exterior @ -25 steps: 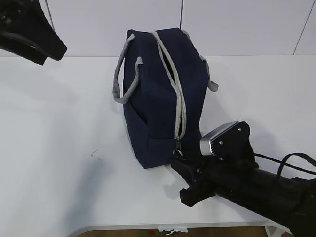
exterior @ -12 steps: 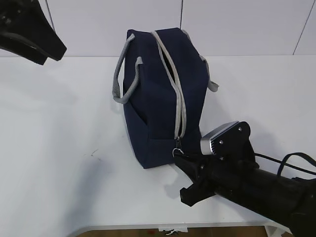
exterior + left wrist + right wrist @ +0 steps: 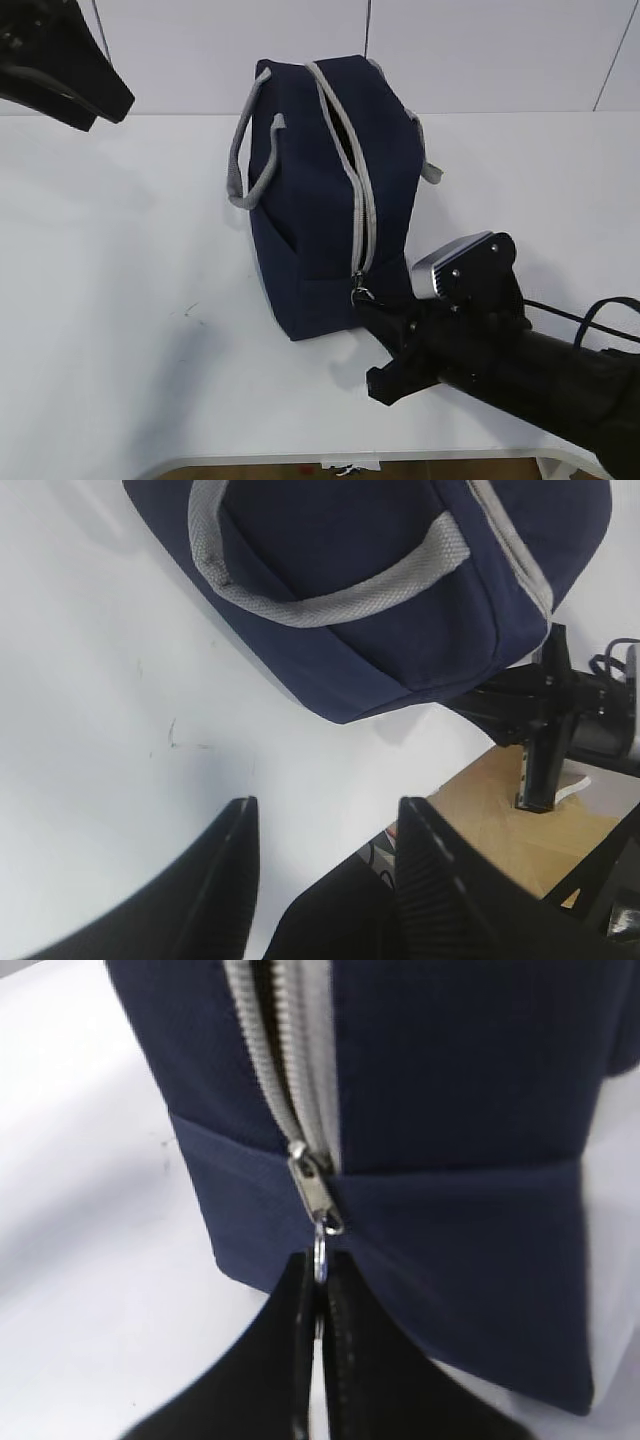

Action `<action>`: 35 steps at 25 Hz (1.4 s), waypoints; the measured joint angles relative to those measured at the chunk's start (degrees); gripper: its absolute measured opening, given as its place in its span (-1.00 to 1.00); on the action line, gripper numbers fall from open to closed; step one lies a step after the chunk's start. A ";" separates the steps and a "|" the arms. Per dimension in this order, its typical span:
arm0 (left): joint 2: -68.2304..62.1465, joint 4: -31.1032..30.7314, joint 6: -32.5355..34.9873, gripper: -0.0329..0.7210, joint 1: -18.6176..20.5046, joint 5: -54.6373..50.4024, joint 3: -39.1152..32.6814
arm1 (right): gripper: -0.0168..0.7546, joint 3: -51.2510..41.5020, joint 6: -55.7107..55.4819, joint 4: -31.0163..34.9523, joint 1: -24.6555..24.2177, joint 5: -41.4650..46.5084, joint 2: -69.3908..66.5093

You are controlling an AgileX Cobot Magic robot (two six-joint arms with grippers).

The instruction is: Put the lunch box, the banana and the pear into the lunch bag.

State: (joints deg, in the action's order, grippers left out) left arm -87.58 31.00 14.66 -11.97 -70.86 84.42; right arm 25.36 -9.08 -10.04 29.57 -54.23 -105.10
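the ring pull (image 3: 320,1256) of the lunch bag (image 3: 325,190) is pinched by the right gripper (image 3: 322,1310); the left gripper (image 3: 320,850) is held apart, empty

A white table (image 3: 120,330) is filling most of the view — a few faint scuff marks (image 3: 175,735) are showing on its top. Behind it a pale panelled wall (image 3: 480,50) is rising, and below the table's edge a tan wooden floor (image 3: 500,825) is peeking through.

Bare table (image 3: 120,300) left of lunch bag (image 3: 310,220) — free passage.
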 joint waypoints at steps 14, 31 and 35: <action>0.00 0.23 0.00 -0.05 0.00 0.00 0.00 | -0.95 -0.24 -0.65 0.00 0.00 12.34 13.67; 0.00 1.14 0.00 -0.05 0.00 0.00 0.00 | -0.95 -0.59 -5.55 -3.97 0.00 14.87 19.52; 0.00 1.98 0.00 -0.05 -0.26 0.00 0.00 | -0.95 -0.59 -6.04 -4.08 0.00 15.49 20.91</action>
State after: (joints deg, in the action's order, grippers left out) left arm -87.58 32.98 14.66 -12.22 -70.86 84.42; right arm 24.77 -15.12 -14.11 29.57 -38.74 -84.20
